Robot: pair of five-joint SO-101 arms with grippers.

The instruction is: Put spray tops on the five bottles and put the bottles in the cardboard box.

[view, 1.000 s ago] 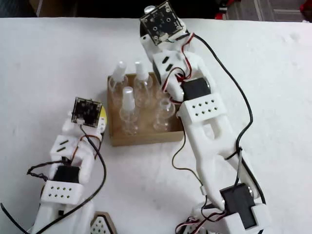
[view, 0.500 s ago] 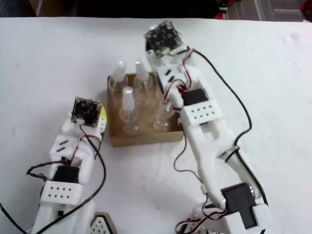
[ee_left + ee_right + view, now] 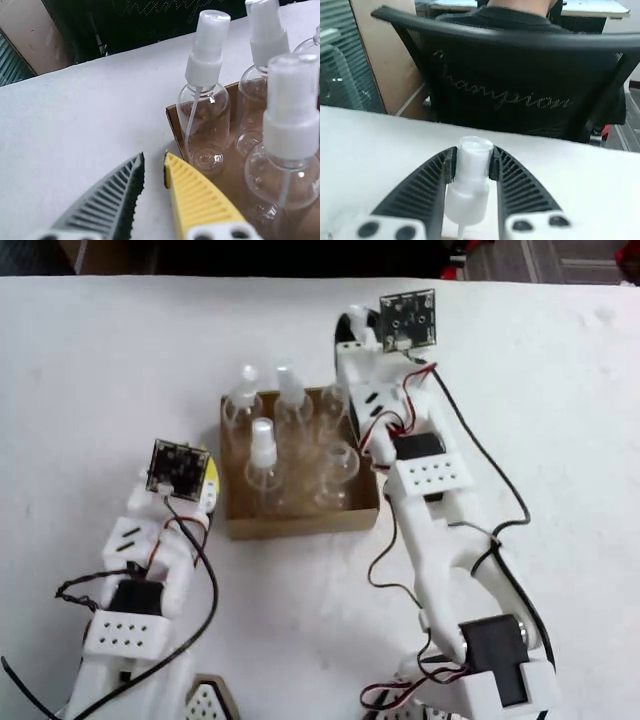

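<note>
The cardboard box (image 3: 300,524) stands mid-table with several clear bottles in it. Three carry white spray tops (image 3: 263,445); the bottle (image 3: 337,464) at the box's right front is topless, and another by the right arm is partly hidden. My right gripper (image 3: 471,156) is shut on a white spray top (image 3: 469,192), held behind the box's far right corner (image 3: 352,332). My left gripper (image 3: 154,165) rests low on the table just left of the box (image 3: 172,116), its grey and yellow fingers almost together with nothing between them. A capped bottle (image 3: 204,112) stands right ahead of it.
The white table (image 3: 110,350) stretches to the left and behind the box. A black mesh chair (image 3: 520,90) stands beyond the table's far edge. The right arm's links and cables (image 3: 440,520) lie along the box's right side.
The right arm has swung from above the box's back edge toward the right. The left arm has stayed where it was.
</note>
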